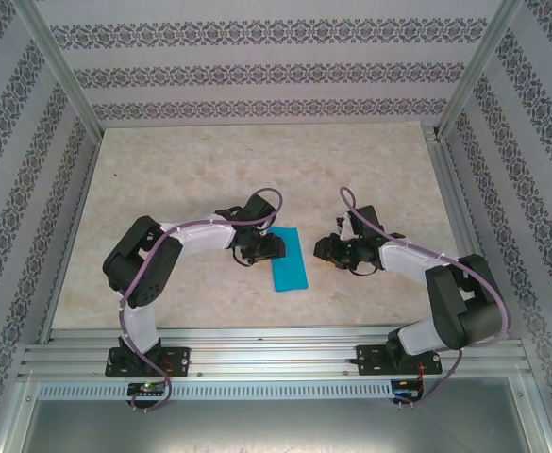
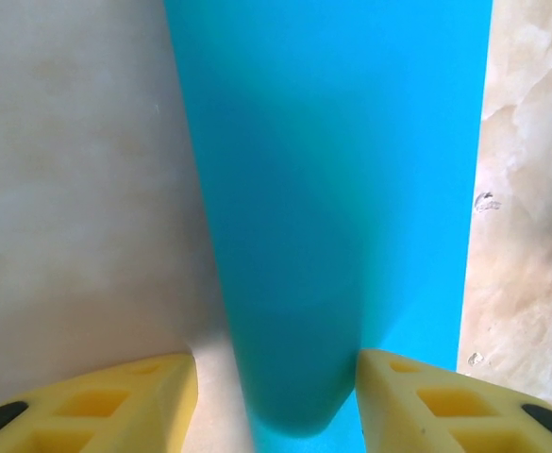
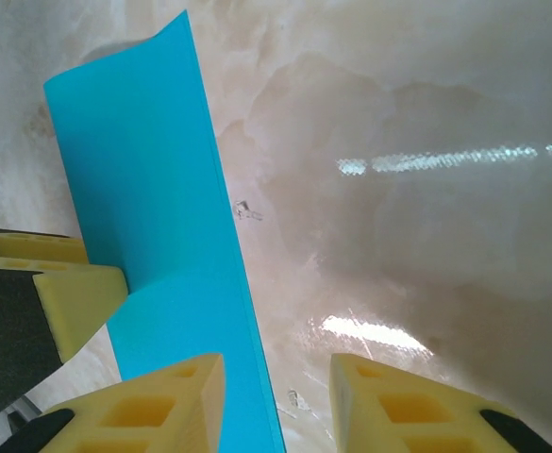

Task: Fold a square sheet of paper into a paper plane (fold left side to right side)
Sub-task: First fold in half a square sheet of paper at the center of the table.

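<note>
Pale marbled table (image 1: 209, 179), patterned walls around. At the left gripper (image 2: 277, 366): jaws apart, straddling a bowed flap of the blue sheet of paper (image 1: 290, 260), clamping nothing. At the right gripper (image 3: 277, 370): likewise unclenched, low at the sheet's right edge — no grip. Lies between the two, near mid-table, doubled into a narrow strip. Looks like the left-to-right fold, laid over but uncreased — next calls for pressing the bulge flat without shifting the layers.

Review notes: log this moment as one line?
paper: flap curled over | left hand: open, around curl | right hand: open, beside paper
</note>
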Tool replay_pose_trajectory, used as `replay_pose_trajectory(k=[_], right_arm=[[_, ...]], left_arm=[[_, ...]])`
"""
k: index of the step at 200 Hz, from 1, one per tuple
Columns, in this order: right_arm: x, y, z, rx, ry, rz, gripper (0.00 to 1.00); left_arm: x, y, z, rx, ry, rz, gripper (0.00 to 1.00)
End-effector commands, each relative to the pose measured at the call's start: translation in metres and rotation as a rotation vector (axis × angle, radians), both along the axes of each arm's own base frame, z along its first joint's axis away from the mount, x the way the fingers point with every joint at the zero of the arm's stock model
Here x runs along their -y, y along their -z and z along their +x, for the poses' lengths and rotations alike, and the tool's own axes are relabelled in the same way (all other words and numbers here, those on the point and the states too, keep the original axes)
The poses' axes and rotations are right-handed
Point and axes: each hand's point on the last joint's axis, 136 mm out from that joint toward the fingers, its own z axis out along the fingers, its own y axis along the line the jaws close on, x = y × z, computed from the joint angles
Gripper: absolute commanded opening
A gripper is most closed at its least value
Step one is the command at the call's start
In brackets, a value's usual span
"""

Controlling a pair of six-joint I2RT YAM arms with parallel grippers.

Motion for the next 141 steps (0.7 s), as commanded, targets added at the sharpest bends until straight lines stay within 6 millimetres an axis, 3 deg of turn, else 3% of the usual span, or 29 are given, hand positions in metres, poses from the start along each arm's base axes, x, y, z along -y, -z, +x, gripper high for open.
replay_pose_trajectory(k=[1, 141], right_arm=[[0.006, 0.000, -0.003, 0.014, 0.001, -0.023, 0.35], [-0.001, -0.003, -0.007, 0.015, -0.008, 0.000, 0.33]], left_arm=[[0.003, 0.032, 0.002, 0.005, -0.007, 0.060, 0.52], [0.000, 0.042, 0.003, -0.012, -0.026, 0.080, 0.55]])
